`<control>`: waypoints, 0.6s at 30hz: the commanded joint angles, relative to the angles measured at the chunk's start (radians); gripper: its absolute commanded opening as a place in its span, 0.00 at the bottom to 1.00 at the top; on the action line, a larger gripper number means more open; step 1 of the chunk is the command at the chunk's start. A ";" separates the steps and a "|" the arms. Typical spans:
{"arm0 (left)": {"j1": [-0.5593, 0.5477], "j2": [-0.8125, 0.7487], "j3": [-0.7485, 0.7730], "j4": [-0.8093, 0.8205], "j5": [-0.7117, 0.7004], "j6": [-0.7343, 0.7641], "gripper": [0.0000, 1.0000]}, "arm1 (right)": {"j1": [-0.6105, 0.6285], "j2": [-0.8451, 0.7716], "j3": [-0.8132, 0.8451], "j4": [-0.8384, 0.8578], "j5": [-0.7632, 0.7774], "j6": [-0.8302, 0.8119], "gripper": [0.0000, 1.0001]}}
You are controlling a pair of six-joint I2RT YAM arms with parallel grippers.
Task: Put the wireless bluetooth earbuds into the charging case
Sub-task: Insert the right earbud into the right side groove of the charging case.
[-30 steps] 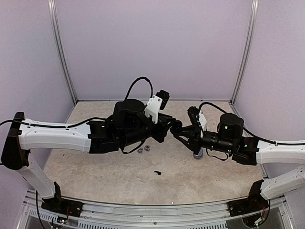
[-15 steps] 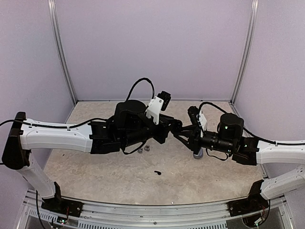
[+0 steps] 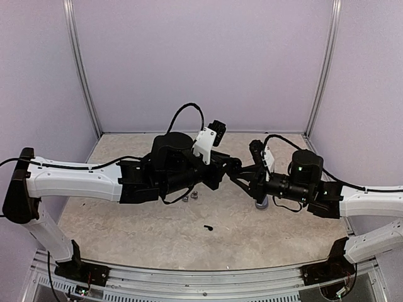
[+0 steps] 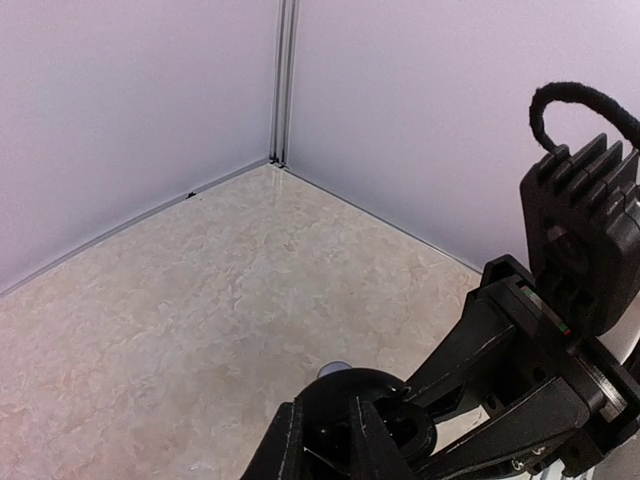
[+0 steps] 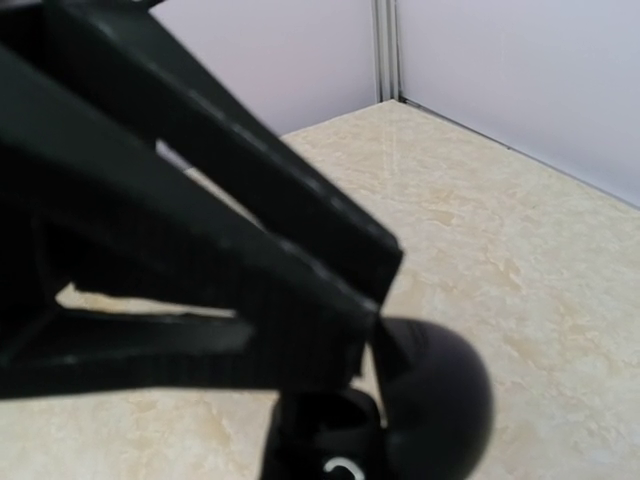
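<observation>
1. The table (image 3: 126,233) is a beige, marbled slab with pale lilac panels (image 3: 201,63) at its back and sides.
2. One silvery-grey earbud (image 3: 185,199) and a second silvery-grey earbud (image 3: 194,195) lie just beside each other near the table's middle.
3. A black earbud (image 3: 208,227) lies alone, nearer the front edge.
4. A grey puck (image 3: 261,204) sits right of centre, partly hidden.

- I count three plain, pale lilac wall panels (image 3: 201,63): back, left and right.
- Silver metal posts (image 3: 82,69) stand at both rear corners.
- The tabletop (image 3: 145,233) is beige, marbled and matte.
- An aluminium rail (image 3: 201,284) runs along my near edge.
- Lighting is soft and even.
</observation>
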 commanded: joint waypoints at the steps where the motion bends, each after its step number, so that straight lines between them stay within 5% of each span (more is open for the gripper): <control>1: -0.015 -0.010 0.015 -0.010 0.009 0.019 0.18 | -0.006 -0.032 -0.008 0.054 0.022 -0.010 0.00; 18: -0.015 -0.053 0.077 -0.055 0.007 0.053 0.34 | -0.006 -0.060 -0.041 0.064 -0.006 -0.024 0.00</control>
